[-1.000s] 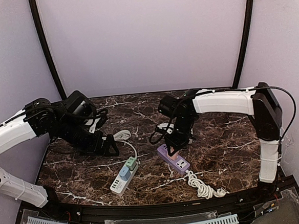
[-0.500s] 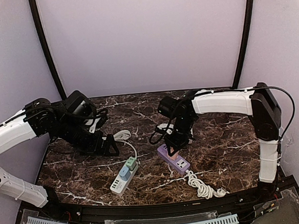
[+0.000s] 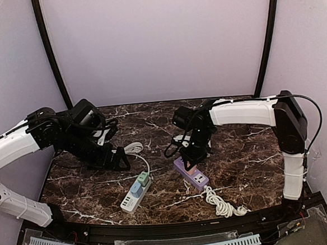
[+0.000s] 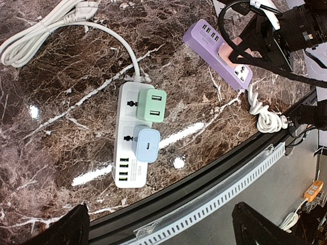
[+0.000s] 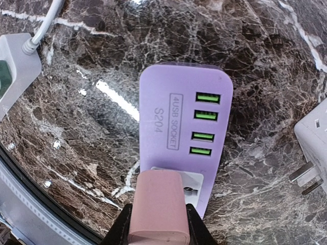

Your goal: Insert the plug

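A purple power strip (image 3: 196, 177) lies on the marble table, right of centre. It also shows in the right wrist view (image 5: 179, 109) and in the left wrist view (image 4: 203, 37). My right gripper (image 3: 189, 157) is shut on a pink plug (image 5: 156, 206) and holds it over the strip's white socket (image 5: 193, 182). The plug's pins are hidden, so I cannot tell how deep it sits. My left gripper (image 3: 119, 159) is open and empty, high over the table left of a white power strip (image 3: 134, 194). Its fingertips (image 4: 76, 227) frame the table's front edge.
The white strip (image 4: 122, 153) carries a green adapter (image 4: 152, 105) and a blue adapter (image 4: 146, 145). Its white cable (image 4: 36, 30) coils behind it. A loose white adapter (image 5: 312, 148) lies beside the purple strip. The purple strip's coiled cable (image 3: 222, 202) lies near the front edge.
My right gripper with the pink plug has shifted slightly, and the purple strip has moved a little to the right with it. The left arm has not moved.
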Controlling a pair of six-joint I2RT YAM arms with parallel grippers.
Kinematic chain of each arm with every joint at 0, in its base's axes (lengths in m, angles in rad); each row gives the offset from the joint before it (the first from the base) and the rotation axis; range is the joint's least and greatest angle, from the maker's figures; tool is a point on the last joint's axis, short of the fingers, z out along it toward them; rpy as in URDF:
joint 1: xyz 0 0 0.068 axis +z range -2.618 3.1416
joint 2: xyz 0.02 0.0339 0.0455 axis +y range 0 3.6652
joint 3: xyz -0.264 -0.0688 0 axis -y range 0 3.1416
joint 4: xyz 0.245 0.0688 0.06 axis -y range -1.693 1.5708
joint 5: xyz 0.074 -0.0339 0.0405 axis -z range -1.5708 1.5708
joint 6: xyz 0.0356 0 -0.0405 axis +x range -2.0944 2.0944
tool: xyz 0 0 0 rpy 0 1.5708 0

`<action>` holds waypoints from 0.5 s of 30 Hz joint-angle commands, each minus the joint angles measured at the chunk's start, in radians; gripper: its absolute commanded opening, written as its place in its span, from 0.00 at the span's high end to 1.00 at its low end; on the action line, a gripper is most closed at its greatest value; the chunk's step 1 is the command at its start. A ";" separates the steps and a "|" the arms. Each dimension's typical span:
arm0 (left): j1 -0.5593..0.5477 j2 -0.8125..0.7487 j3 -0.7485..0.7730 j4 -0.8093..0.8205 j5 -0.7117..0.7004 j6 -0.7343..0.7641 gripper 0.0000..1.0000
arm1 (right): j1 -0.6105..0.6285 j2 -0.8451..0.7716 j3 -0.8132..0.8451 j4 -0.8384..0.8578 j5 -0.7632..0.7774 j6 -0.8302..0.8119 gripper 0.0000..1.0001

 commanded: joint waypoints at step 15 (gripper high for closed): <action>0.003 -0.016 -0.014 -0.007 -0.010 0.004 0.03 | 0.015 0.043 0.025 -0.024 0.118 0.071 1.00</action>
